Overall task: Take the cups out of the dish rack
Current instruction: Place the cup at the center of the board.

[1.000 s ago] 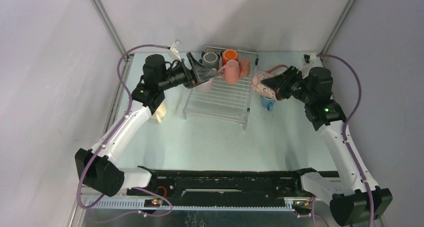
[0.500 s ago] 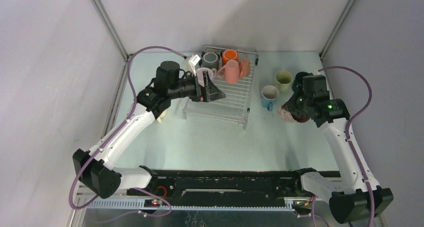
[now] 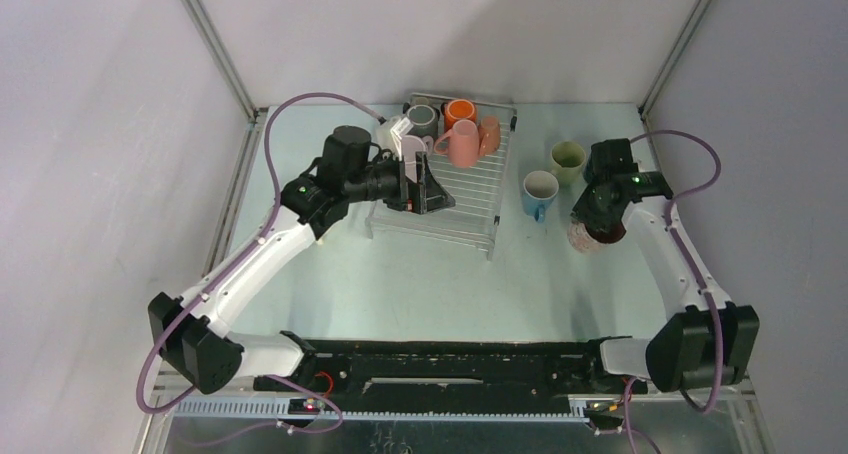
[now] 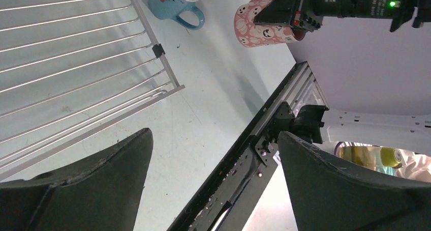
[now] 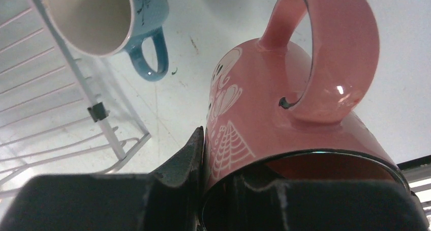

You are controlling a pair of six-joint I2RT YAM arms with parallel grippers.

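Glossy pink patterned ceramic mug (image 5: 264,119): likely rigid, slick, breakable; the rim suits pinching.
Right gripper (image 5: 213,162): clamped on the mug's rim.
Left gripper (image 4: 213,134): spread wide, empty.

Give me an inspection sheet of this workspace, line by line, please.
Surface: pale teal table, lightly scuffed.
Job's things: dish rack holds a grey cup, orange cup, pink cup and salmon cup at its far end, plus a partly hidden lilac cup. A blue cup and green cup stand on the table to its right.
Clutter: nothing seen.
Grippers: left pincer open above the rack, empty; right pincer shut on the patterned pink mug at its rim.
Cables: purple cables loop at both sides, away from the cups.
Surroundings: plain grey walls, metal frame posts.
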